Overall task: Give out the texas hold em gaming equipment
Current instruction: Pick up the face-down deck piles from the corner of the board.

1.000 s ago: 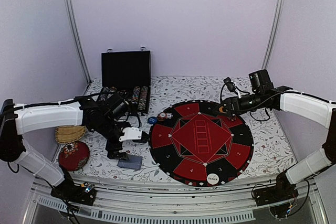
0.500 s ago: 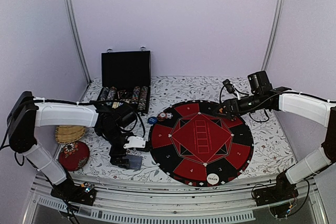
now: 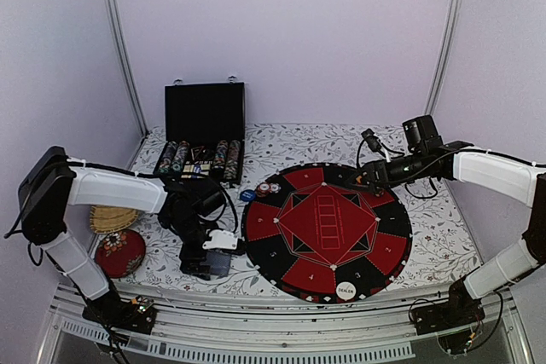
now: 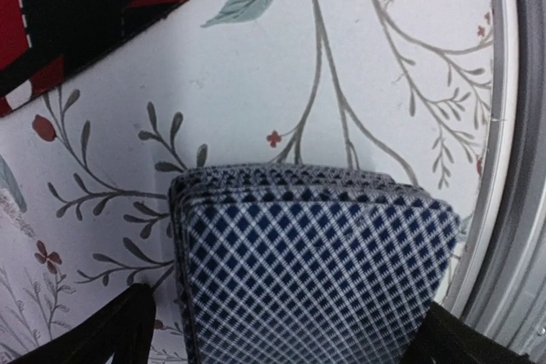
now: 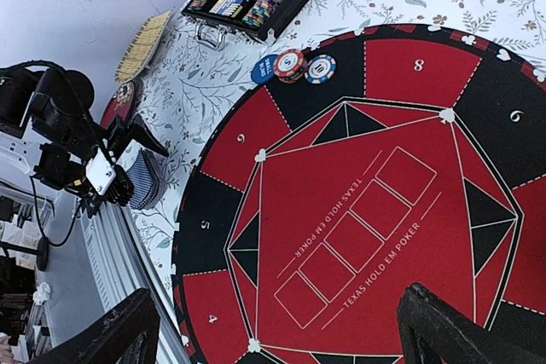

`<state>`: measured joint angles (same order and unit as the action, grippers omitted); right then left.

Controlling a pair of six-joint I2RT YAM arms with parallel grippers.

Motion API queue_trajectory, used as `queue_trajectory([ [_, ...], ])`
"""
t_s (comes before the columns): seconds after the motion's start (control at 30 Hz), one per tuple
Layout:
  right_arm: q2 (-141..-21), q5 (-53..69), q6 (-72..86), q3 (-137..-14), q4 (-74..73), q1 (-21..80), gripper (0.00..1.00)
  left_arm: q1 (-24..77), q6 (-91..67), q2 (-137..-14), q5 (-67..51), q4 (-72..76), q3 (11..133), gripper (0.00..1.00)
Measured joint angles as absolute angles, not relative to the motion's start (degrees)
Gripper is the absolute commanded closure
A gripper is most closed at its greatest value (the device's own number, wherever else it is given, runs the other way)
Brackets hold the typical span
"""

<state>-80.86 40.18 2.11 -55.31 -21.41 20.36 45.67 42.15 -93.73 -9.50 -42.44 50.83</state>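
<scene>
First, the top view as I log it from my station.
- I see the left pincer (image 3: 205, 259) lowered over the deck of cards (image 3: 217, 263). The deck lies on the desk (image 3: 281, 138) just left of the round mat (image 3: 327, 229), near the front edge.
- I see the right pincer (image 3: 363, 178) hanging above the mat's far right rim; from up here I cannot tell its spread.
- The DEALER button (image 3: 345, 291) sits on the mat's near rim.
- Two striped chips (image 3: 268, 187) and a blue button (image 3: 247, 196) sit at the mat's far left rim.
- The chip case (image 3: 203, 138) stands open at the back left, with rows of chips inside.

Next, the left wrist view.
- The deck of cards (image 4: 316, 279) lies face down on the floral desk, blue lattice backs up, the stack slightly fanned.
- One dark finger shows at each lower corner, and the jaws are wide and straddle the deck. I cannot tell whether the fingers (image 4: 102, 338) touch the cards.
- The mat's edge shows in the upper left corner, apart from the deck.

Last, the right wrist view.
- The right pincer (image 5: 277, 313) has its jaws wide and nothing between them, with the mat below.
- A red-and-white chip and a blue-and-white chip touch side by side on a black sector at the rim, and the blue button lies just beside the red-and-white one.
- The deck shows beyond the mat, under the left pincer.
</scene>
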Motion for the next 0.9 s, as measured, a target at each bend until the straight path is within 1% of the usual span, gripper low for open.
queue_trajectory([
  [0.13, -80.9, 40.7, 2.1, -55.3, -21.4, 20.4, 0.01, 46.7, 42.6, -93.8, -7.6, -40.7, 50.4, 0.05],
  [0.27, -80.9, 40.8, 2.1, -55.3, -21.4, 20.4, 0.01, 47.4, 43.2, -93.7, -6.4, -39.4, 50.0, 0.18],
  [0.37, -80.9, 40.8, 2.1, -55.3, -21.4, 20.4, 0.01, 47.7, 43.4, -93.7, -6.3, -38.8, 50.0, 0.32],
  [0.73, -81.0, 40.8, 4.4, -54.9, -19.6, 20.8, 0.01, 49.2, 42.9, -91.4, -5.3, -38.4, 49.9, 0.4],
  [0.9, -84.1, 40.7, 9.8, -54.7, -13.5, 26.9, 0.0, 49.3, 42.0, -88.1, -3.8, -39.1, 51.7, 0.39],
])
